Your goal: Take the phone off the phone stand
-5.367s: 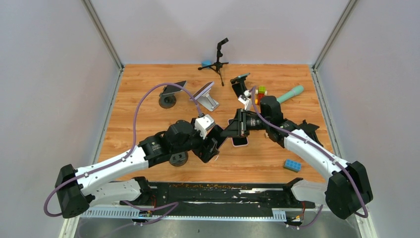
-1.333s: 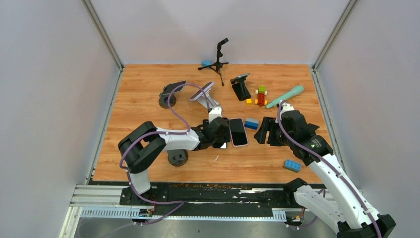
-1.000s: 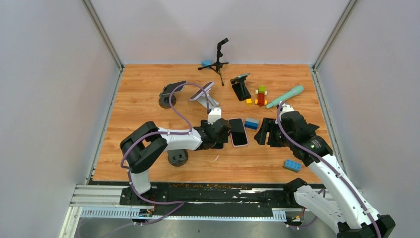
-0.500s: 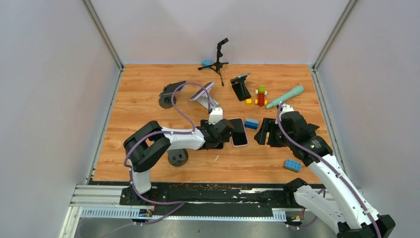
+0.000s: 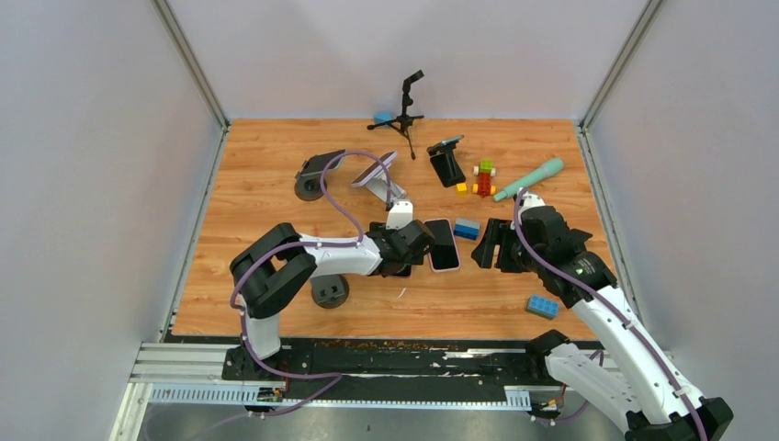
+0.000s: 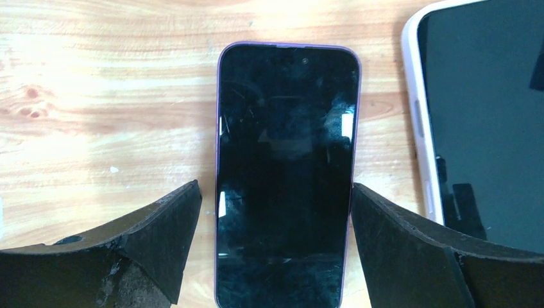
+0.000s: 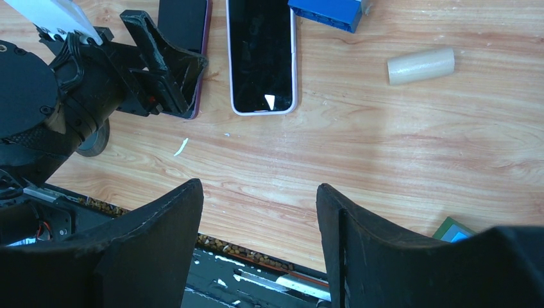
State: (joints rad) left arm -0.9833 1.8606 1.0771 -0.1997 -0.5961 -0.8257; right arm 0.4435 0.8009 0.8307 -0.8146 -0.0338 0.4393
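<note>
A purple-edged phone (image 6: 285,147) lies flat and screen-up on the wooden table, between the fingers of my left gripper (image 6: 274,187). The jaws stand open beside its two long edges, and a sliver of wood shows at the left finger. From above, the left gripper (image 5: 411,250) covers most of this phone. Behind the left forearm stands a black round-based phone stand (image 5: 329,291) with nothing on it. My right gripper (image 5: 487,248) hovers open to the right and holds nothing. In the right wrist view, the right gripper (image 7: 258,187) has only bare table between its fingers.
A pink-cased phone (image 5: 442,244) lies just right of the purple one, with a blue brick (image 5: 467,228) beside it. Further stands (image 5: 317,175) (image 5: 381,179) (image 5: 447,161), a tripod (image 5: 404,106), toy bricks (image 5: 483,177) and a teal tube (image 5: 528,177) sit at the back. Another blue brick (image 5: 542,306) lies front right.
My left gripper's jaws have spread apart and let go of the purple phone, which now rests on the table. The right arm has moved away to the right.
</note>
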